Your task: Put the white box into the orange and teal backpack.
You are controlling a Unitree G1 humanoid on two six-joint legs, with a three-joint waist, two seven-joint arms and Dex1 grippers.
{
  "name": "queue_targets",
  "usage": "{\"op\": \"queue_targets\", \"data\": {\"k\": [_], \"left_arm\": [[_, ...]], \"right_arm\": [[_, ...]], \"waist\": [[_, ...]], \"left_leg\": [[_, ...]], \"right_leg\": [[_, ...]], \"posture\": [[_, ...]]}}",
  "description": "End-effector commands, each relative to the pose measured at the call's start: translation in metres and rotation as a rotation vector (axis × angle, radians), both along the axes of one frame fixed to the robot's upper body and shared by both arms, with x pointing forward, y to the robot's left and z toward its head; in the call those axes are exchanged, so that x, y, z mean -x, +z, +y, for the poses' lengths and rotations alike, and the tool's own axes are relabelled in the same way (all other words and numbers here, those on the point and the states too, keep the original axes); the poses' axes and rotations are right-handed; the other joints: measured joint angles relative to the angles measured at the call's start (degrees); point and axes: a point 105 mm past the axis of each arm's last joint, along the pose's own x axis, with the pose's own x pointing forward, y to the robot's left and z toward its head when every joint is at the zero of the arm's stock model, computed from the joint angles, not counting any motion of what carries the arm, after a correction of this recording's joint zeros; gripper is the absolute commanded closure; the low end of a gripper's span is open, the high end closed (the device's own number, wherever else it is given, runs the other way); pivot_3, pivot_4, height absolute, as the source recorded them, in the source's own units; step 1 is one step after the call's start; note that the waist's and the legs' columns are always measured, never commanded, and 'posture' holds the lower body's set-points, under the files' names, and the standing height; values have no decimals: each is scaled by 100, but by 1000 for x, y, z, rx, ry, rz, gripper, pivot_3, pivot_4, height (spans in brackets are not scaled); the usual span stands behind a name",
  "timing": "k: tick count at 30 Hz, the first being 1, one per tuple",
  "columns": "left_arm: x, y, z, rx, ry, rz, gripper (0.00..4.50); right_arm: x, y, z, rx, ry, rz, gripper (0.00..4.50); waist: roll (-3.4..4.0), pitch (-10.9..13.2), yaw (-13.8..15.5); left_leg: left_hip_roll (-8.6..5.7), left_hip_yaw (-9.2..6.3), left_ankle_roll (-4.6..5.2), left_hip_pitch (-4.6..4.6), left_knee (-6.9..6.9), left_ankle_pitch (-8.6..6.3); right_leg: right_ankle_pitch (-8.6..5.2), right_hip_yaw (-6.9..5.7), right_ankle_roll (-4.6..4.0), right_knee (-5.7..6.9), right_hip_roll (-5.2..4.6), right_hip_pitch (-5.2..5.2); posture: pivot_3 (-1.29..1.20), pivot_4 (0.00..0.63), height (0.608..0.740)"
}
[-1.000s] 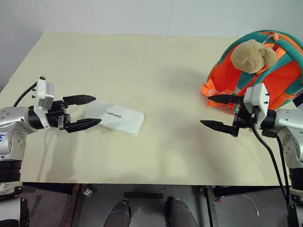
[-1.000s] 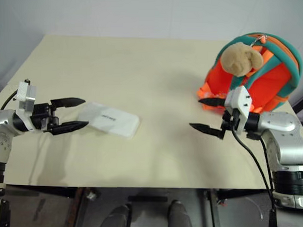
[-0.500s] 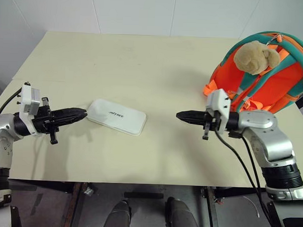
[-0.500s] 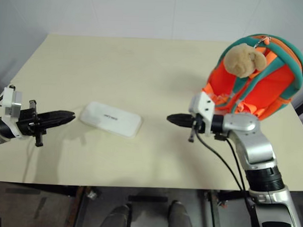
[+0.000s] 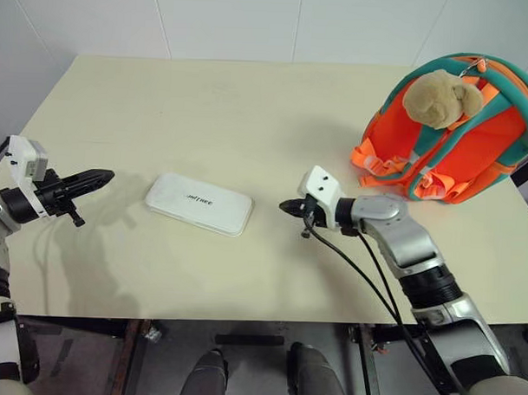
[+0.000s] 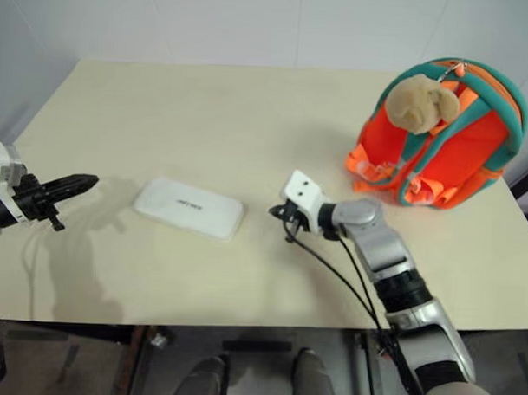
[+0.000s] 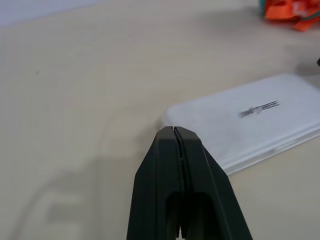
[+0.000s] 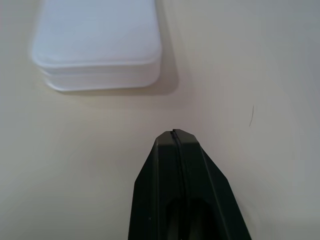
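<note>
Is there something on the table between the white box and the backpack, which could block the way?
Nothing loose lies there. Only the robot's own right gripper, fingers shut, sits on that line, just off the white box and apart from it. Past it the table is bare up to the orange and teal backpack.

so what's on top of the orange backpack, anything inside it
A tan plush bear sits high on the front of the orange and teal backpack, between its teal straps. The inside cannot be seen: the fabric covers it. The white box lies flat on the table, apart from it.
</note>
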Motion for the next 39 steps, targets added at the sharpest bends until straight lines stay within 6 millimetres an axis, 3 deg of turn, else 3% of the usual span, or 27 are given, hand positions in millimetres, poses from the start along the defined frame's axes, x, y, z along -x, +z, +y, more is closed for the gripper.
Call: {"op": "queue_targets", "data": {"k": [1,8,12,17,29,39], "left_arm": [[-9,-2,8,-68,77,3,4479],[-26,-28,-19,-60,12,71,4479],[-31,-32,-37,-41,-50,81,4479],[-33,-34,-45,-21,-76,97,4479],[-23,-49,-72,59,-223,178,4479],[-12,-59,-102,95,-313,196,4479]], "right_arm": [[-6,2,12,2,-27,-21,4500],[3,-5,28,3,-23,19,4500],[9,-6,29,10,-20,32,4500],[10,-7,29,13,-27,44,4500],[0,-3,17,15,-42,46,4500],[-10,0,-11,72,-64,30,4500]], "waist": [[0,0,0],[-1,-1,-1],[-3,-2,2],[-3,-2,-59],[-4,-2,-116],[-4,-2,-109]], "left_leg": [[0,0,0,-1,0,0],[0,0,-1,-2,0,0],[0,-2,-1,-2,2,1],[0,-2,-1,0,3,1],[0,-3,-1,0,4,1],[0,-5,-1,0,20,1]], "right_leg": [[0,0,0,5,0,-1],[0,-1,0,31,0,-1],[0,-2,1,35,1,-1],[0,-2,1,38,1,-1],[0,-2,1,39,0,0],[-1,-2,1,40,0,1]], "posture": [[0,150,740],[0,150,740],[0,150,740],[0,150,740],[0,150,740],[0,150,740]]}}
